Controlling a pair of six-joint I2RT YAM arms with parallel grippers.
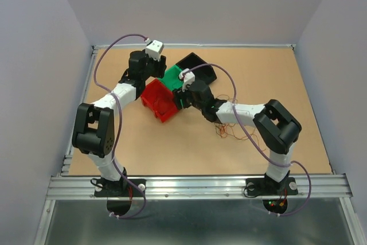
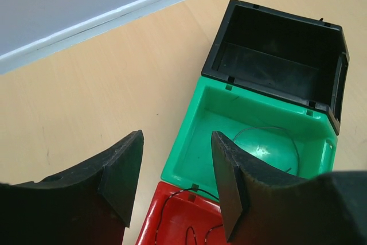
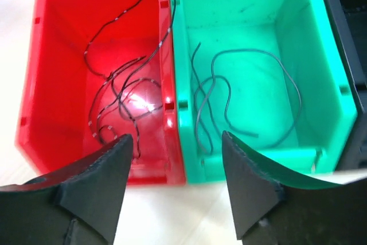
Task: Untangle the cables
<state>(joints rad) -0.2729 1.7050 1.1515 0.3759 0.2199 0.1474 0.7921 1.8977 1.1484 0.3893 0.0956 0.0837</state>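
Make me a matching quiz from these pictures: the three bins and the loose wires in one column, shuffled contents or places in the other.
1 red bin
2 green bin
3 black bin
4 loose wires

A on the table by the right arm
B grey wires inside
C no wires seen inside
D dark striped wires inside

Pairs: 1-D, 2-B, 3-C, 4-A

Overhead far; wrists close, sharing green bin (image 3: 246, 10).

Three bins: red bin (image 3: 57, 38), green bin (image 3: 246, 4), black bin (image 2: 275, 67). Left pincer (image 2: 178, 162), right pincer (image 3: 176, 142). Many cables (image 1: 225, 130).
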